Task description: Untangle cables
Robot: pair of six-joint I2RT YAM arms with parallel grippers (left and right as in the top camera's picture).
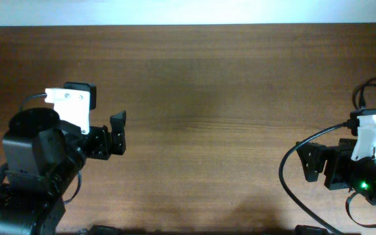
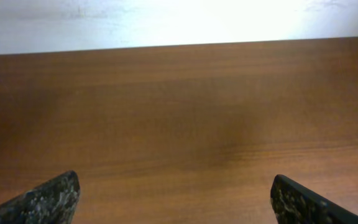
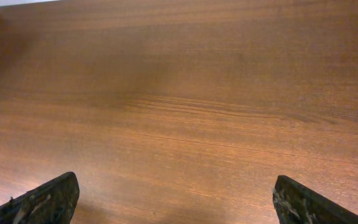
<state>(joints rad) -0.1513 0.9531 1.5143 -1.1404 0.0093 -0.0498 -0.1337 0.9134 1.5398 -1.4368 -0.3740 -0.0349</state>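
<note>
The thin black cables are visible in the overhead view. My left gripper (image 1: 117, 134) is at the left side of the wooden table (image 1: 207, 98), open and empty, its fingers pointing right. In the left wrist view its two finger tips (image 2: 174, 199) stand wide apart over bare wood. My right gripper (image 1: 313, 160) is at the right side, open and empty, pointing left. In the right wrist view its tips (image 3: 176, 199) are also wide apart over bare wood.
Thicker black wires (image 1: 286, 176) belonging to the right arm loop beside it at the front right. The table's far edge (image 1: 188, 25) meets a white wall, which also shows in the left wrist view (image 2: 166, 25).
</note>
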